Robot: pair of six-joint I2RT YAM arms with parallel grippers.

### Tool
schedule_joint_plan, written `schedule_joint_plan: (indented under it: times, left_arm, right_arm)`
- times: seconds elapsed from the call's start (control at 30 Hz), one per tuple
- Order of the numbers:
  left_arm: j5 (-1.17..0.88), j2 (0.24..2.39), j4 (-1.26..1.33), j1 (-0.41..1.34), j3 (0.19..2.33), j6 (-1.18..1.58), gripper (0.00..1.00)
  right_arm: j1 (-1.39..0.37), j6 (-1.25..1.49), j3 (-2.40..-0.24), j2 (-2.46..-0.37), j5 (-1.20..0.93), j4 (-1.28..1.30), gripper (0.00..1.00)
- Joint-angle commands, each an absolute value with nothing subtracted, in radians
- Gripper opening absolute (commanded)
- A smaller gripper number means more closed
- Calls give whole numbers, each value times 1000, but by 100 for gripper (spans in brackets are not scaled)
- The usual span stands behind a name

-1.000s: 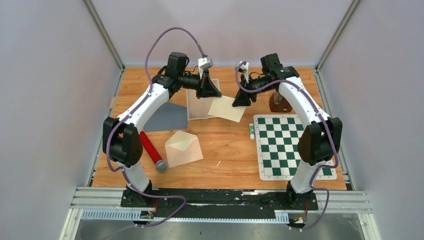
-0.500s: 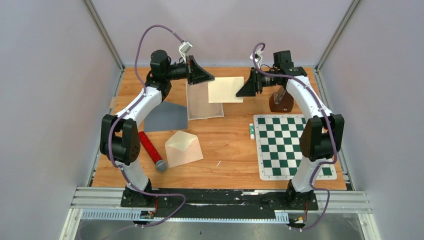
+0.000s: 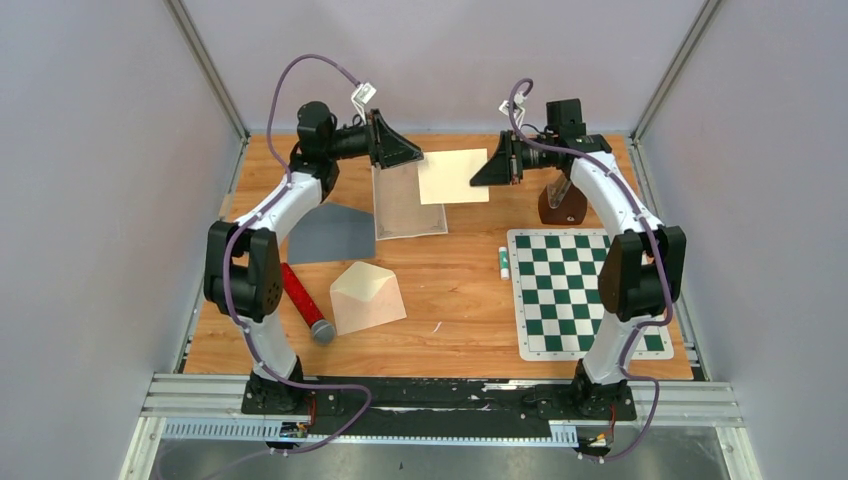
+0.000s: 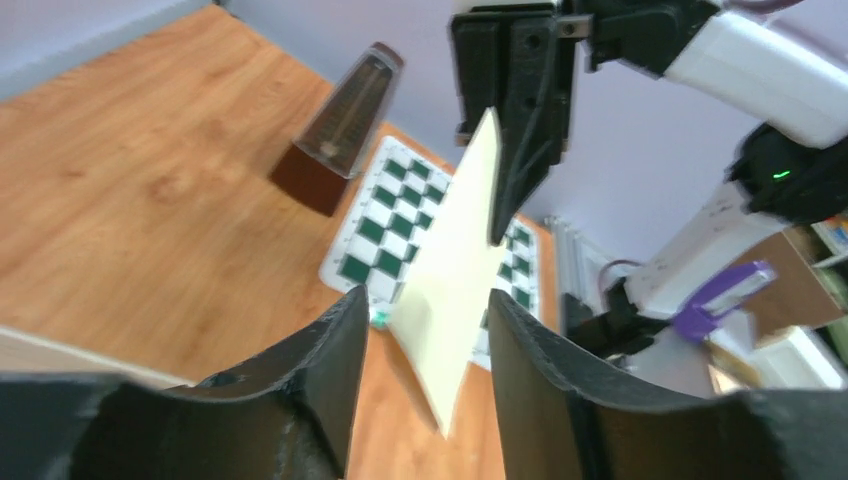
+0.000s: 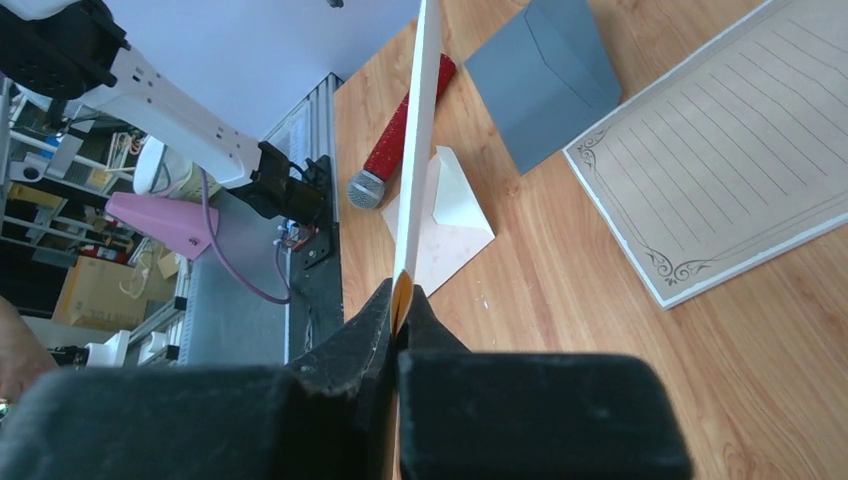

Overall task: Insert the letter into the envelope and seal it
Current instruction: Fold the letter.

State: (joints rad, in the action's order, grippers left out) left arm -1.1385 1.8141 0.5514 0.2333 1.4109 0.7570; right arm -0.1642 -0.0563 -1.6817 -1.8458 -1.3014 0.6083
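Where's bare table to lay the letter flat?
Bare wood between the cream envelope and the chessboard mat, nearer than the glue stick. Left side is tight: microphone. Back is crowded: lined sheet, grey sheet, metronome.

Bare wood lies open at lower centre of the top view, between the cream envelope point(image 3: 367, 297) and the chessboard mat point(image 3: 585, 290); only a glue stick point(image 3: 503, 262) sits by the mat's left edge. A red microphone point(image 3: 303, 302) and a grey envelope point(image 3: 330, 232) fill the left side. At upper centre the letter point(image 3: 455, 176) bridges the gap between the left gripper point(image 3: 413, 157) and the right gripper point(image 3: 486, 173), above a lined sheet point(image 3: 408, 205). A metronome point(image 3: 561, 203) crowds the upper right.
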Motion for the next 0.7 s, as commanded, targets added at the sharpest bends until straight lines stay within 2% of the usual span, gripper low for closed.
schedule_joint_plan:
  times: [0.0, 0.03, 0.07, 0.13, 0.23, 0.27, 0.37, 0.53, 0.6, 0.67]
  left_arm:
    - [-1148, 1750, 146, 225, 1508, 297, 62]
    - [-1148, 1744, 31, 229, 1535, 194, 64]
    - [-1141, 1743, -189, 233, 1604, -42, 67]
    - [-1132, 1763, -506, 247, 1719, -344, 70]
    - [-1107, 1812, -800, 284, 1842, -681, 71]
    - [-1095, 1816, -877, 302, 1871, -719, 72]
    - [-1076, 1822, -923, 333, 1884, -791, 73]
    - [-1096, 1840, -933, 375, 1898, -755, 71]
    - [-1102, 1850, -960, 387, 1912, -759, 69]
    - [-1104, 1859, -986, 397, 1919, -774, 62]
  right_arm:
    - [-182, -280, -1713, -1812, -1257, 768, 0]
    - [-201, -392, -1750, -1823, -1216, 872, 0]
    - [-219, -488, -1807, -1838, -1169, 973, 0]
    - [-253, -617, -1872, -1876, -1074, 1122, 0]
    - [-272, -669, -1918, -1906, -1042, 1191, 0]
    - [-279, -676, -1923, -1909, -1027, 1192, 0]
    - [-311, -706, -1940, -1914, -982, 1198, 0]
    - [-337, -721, -1964, -1910, -962, 1193, 0]
    - [-336, -721, -1967, -1907, -962, 1193, 0]
    - [-336, -721, -1970, -1906, -960, 1191, 0]
